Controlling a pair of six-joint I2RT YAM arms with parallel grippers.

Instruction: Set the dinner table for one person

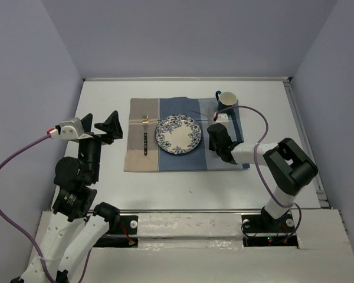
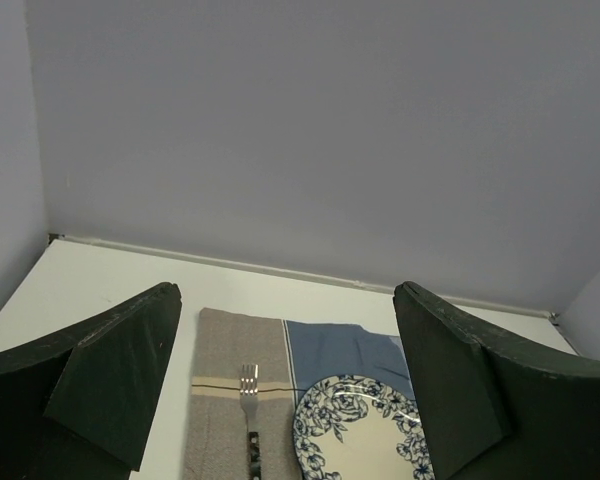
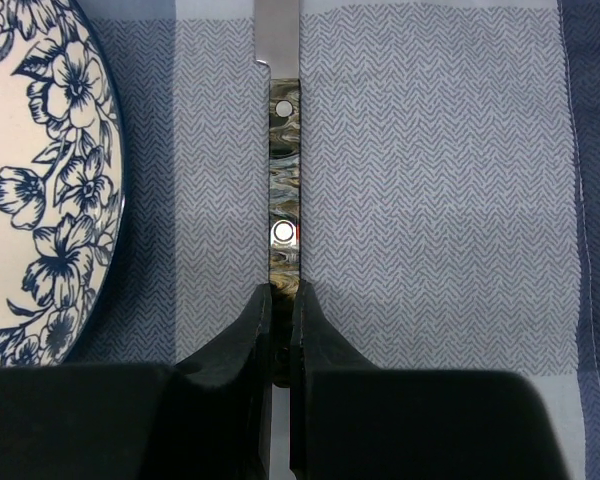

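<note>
Hidden stuff first: the knife (image 3: 284,190) blade runs off the top of the right wrist view. The near end of its handle is buried between my right fingers (image 3: 255,325). From above I can't make the knife out at all; my right arm covers it. In the left wrist view the fork (image 2: 248,385) handle is cut off at the bottom and the plate (image 2: 355,430) sits half behind one finger.

Right fingers: pinched nearly together on the marbled knife handle. The knife lies along the placemat (image 3: 430,180), beside the plate, not touching it.

Left fingers (image 2: 115,385): spread fully wide, holding nothing.

The surface (image 1: 106,191) is the white top under everything. Left fingers hang over its left part, just off the placemat's left edge. Right fingers are low over the mat's right part, between the plate and the mat's right edge, with the mug (image 1: 227,99) at the far right corner.

Room: bare white strips in front of the mat and on both sides. Walls close the far, left and right edges.
</note>
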